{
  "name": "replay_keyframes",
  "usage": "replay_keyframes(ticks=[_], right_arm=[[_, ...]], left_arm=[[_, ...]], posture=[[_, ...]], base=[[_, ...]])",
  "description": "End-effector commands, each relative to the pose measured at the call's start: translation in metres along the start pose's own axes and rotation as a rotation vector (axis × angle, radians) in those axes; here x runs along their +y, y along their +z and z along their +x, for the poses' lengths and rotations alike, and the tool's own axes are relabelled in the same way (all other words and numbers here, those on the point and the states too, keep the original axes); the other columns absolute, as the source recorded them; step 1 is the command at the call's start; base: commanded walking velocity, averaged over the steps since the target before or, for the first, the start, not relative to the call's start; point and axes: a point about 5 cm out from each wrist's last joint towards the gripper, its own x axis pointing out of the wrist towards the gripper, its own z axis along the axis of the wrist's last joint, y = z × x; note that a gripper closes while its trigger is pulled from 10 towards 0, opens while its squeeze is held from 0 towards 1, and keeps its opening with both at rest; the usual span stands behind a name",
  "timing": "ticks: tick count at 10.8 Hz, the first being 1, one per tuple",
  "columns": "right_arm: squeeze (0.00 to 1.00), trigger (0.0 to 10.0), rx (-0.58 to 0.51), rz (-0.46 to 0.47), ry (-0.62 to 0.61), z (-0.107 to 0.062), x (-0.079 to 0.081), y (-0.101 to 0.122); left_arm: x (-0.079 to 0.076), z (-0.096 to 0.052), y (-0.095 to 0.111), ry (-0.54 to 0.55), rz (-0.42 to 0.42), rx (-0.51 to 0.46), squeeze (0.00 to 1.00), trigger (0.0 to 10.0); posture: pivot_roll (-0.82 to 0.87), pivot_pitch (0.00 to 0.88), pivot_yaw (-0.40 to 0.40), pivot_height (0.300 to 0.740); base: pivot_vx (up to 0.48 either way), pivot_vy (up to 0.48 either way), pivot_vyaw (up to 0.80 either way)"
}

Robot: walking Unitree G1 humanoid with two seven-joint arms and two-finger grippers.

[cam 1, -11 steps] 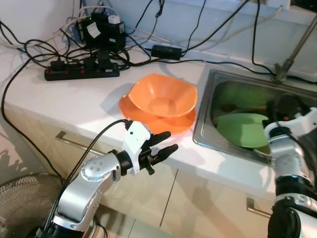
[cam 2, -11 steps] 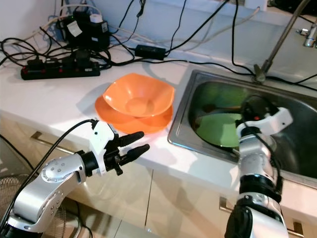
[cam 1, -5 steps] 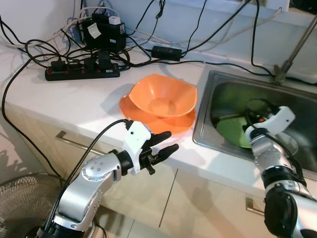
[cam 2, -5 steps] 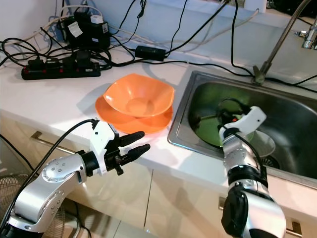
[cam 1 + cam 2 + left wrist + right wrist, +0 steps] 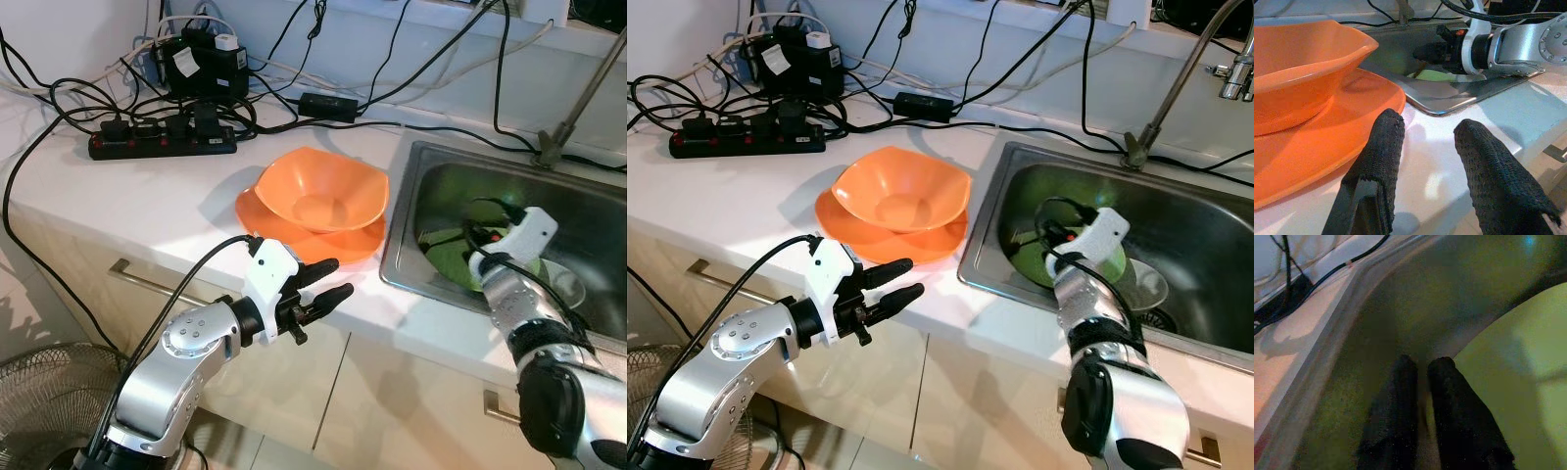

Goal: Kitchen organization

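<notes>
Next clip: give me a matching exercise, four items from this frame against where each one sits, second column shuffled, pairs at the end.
Items:
1. orange bowl
2. green plate
3. black power strip
4. left gripper

Places:
A. inside the steel sink
B. at the counter's front edge
C. on the orange plate
D. at the counter's back, among cables

Pairs: 1-C, 2-A, 3-D, 4-B
</notes>
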Motion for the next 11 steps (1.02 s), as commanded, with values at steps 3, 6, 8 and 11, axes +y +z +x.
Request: replay_keyframes(ticks=[3, 6, 8, 11], right_arm=[[0.0, 10.0, -0.002, -0.066, 0.047, 0.002, 0.009, 0.0], [0.0, 10.0, -0.097, -0.214, 0.08, 0.002, 0.016, 0.011], [0.0, 10.0, -0.31, -0.352, 0.258, -0.007, 0.047, 0.03], [0.0, 10.0, -0.533, -0.483, 0.342, -0.036, 0.064, 0.046]], left_arm=[[-0.001, 0.001, 0.0, 0.007, 0.01, 0.0, 0.0, 10.0], [0.002, 0.004, -0.001, 0.057, 0.035, -0.011, 0.0, 10.0], [0.006, 0.013, 0.014, 0.167, 0.057, -0.126, 0.0, 10.0], [0.003, 0.018, 0.029, 0.202, 0.056, -0.275, 0.0, 10.0]], posture=[[0.22, 0.004, -0.083, 0.74], [0.22, 0.007, -0.083, 0.74], [0.21, 0.01, -0.079, 0.74], [0.2, 0.012, -0.073, 0.74]], base=[[0.0, 0.0, 0.0], [0.0, 0.0, 0.0], [0.0, 0.0, 0.0], [0.0, 0.0, 0.0]])
